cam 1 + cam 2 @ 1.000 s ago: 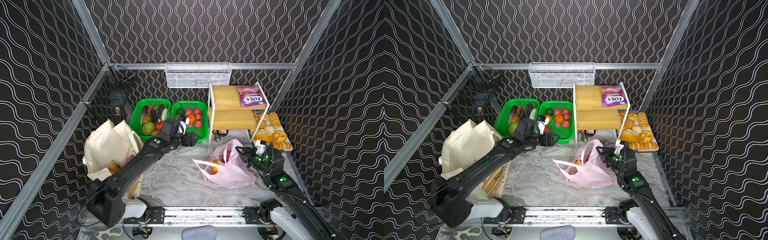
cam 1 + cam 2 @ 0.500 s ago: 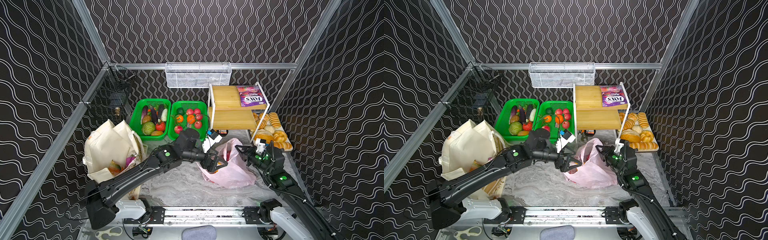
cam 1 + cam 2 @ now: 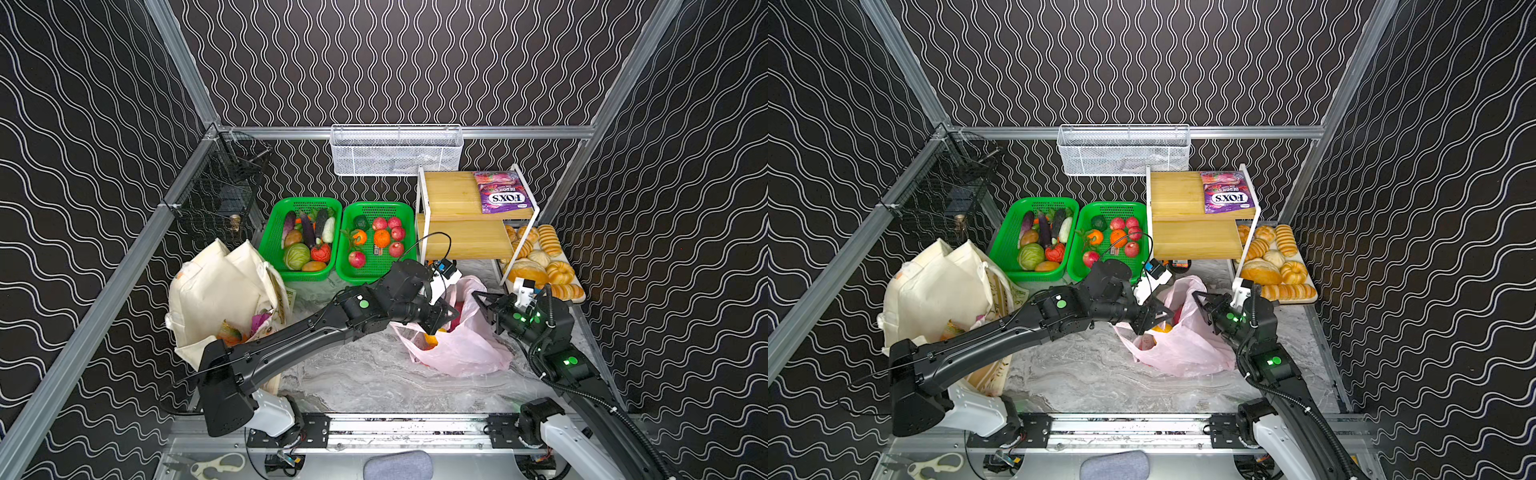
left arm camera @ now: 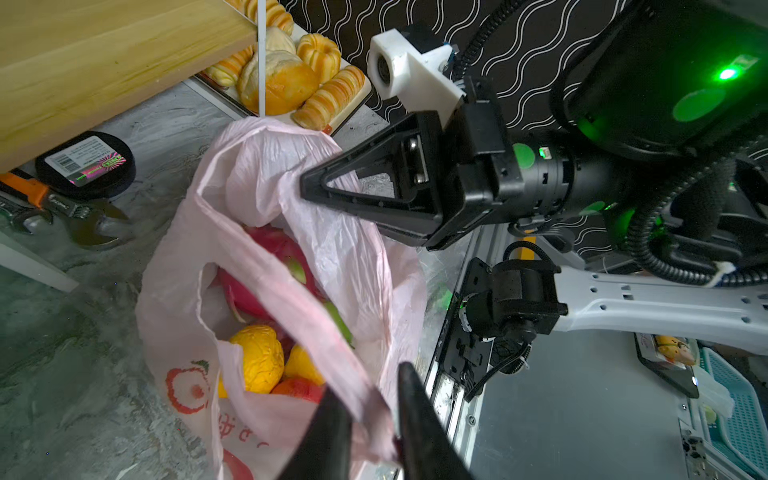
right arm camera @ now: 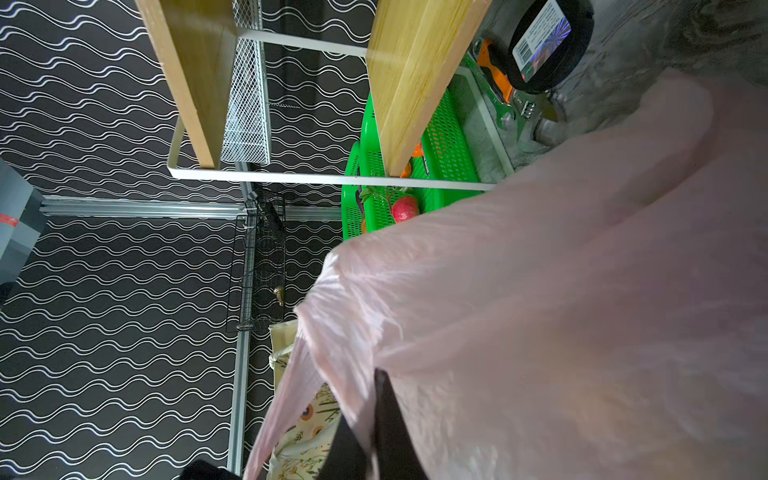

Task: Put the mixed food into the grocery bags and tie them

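Observation:
The pale-pink plastic grocery bag (image 3: 461, 349) (image 3: 1183, 349) lies on the marble table right of centre. In the left wrist view a pink dragon fruit (image 4: 270, 245), a yellow fruit (image 4: 257, 361) and a red apple (image 4: 297, 388) show inside it. My left gripper (image 3: 446, 318) (image 4: 368, 380) is shut on one loop handle at the bag's mouth. My right gripper (image 3: 478, 297) (image 4: 305, 187) (image 5: 363, 399) is shut on the bag's plastic on the opposite side. The cream canvas tote (image 3: 216, 295) (image 3: 934, 291) stands at the left with food in it.
Two green baskets (image 3: 305, 200) of produce stand at the back. A wooden shelf rack (image 3: 457, 199) carries a purple FOX'S packet (image 3: 500, 197). Bread rolls (image 3: 540, 257) lie at the right. A black tin (image 4: 85, 164) and a wrench (image 4: 62, 203) lie under the rack.
My left arm swung from the green baskets over to the pink bag, and its gripper shut on a bag handle. The right gripper kept its hold in place.

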You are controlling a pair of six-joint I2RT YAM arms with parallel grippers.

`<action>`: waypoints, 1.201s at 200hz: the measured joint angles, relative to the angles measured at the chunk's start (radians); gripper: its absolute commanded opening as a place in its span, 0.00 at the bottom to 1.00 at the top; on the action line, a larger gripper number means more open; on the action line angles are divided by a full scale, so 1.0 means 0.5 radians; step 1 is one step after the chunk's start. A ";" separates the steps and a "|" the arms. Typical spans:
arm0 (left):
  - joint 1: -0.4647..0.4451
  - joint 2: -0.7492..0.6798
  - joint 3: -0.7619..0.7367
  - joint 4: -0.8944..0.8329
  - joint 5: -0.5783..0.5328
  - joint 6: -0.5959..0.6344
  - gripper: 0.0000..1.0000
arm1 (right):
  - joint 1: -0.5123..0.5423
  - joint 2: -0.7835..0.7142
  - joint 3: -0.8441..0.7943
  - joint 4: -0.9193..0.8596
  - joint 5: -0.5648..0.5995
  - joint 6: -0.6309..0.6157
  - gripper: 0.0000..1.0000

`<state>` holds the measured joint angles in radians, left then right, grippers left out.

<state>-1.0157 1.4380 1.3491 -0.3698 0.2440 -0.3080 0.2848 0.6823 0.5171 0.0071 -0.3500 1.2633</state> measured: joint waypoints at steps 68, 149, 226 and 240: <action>0.171 -0.214 0.181 -0.241 -0.163 -0.066 0.00 | 0.000 0.033 0.396 -0.305 -0.020 -0.534 0.53; 0.433 -0.140 0.459 -0.485 -0.080 -0.166 0.00 | 0.229 -0.010 0.794 -0.793 -0.224 -1.627 0.47; 0.655 0.000 0.507 -0.523 0.116 -0.254 0.00 | 1.753 0.561 0.836 -0.804 0.541 -2.631 0.58; 0.678 0.008 0.507 -0.523 0.152 -0.268 0.00 | 1.882 0.678 0.854 -0.803 0.599 -2.824 0.59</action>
<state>-0.6765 1.4422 1.6024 -0.6315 0.3199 -0.4419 1.2259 1.0214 0.9440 -0.3946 -0.0505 -0.1490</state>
